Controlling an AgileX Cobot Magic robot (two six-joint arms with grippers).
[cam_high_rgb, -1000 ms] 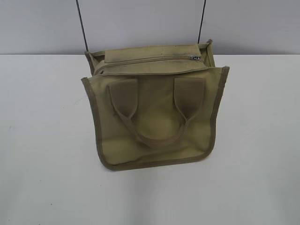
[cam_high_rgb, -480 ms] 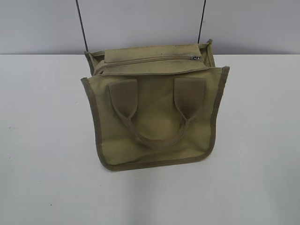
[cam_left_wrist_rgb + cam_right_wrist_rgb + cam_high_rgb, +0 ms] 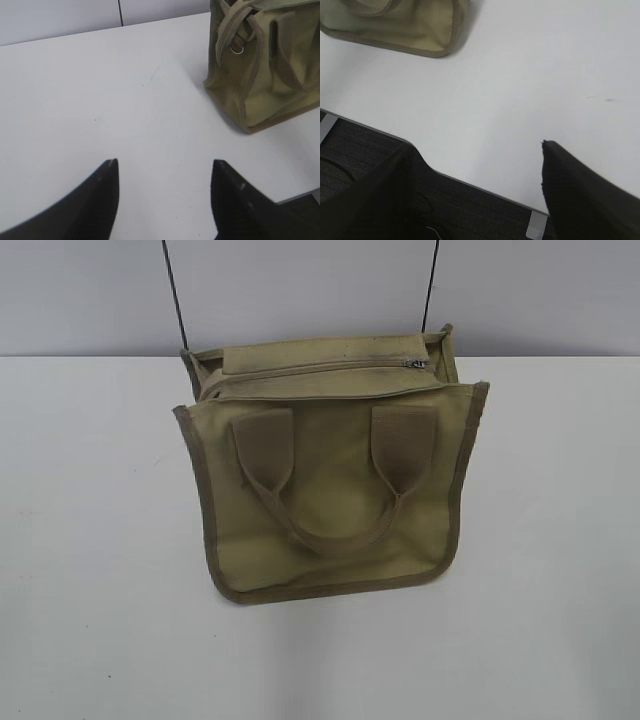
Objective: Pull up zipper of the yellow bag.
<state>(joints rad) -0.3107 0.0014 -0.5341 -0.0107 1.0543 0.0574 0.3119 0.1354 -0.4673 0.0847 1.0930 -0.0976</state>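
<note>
White table (image 3: 90,540); yellow bag (image 3: 330,490) upright, zipper (image 3: 310,369) unobstructed; left end effector (image 3: 165,167), right end effector (image 3: 477,150) spread, apart.

No readable text, label, brand, number or sign appears in any view.

My work surface is a plain white table (image 3: 90,540), matte and evenly lit, with a few faint scuff marks. Behind it I face a pale grey wall (image 3: 300,290), down which two thin dark cables (image 3: 175,295) run. At the table's near edge I see small metal brackets (image 3: 536,226) and dark flooring (image 3: 365,150) below.
</note>
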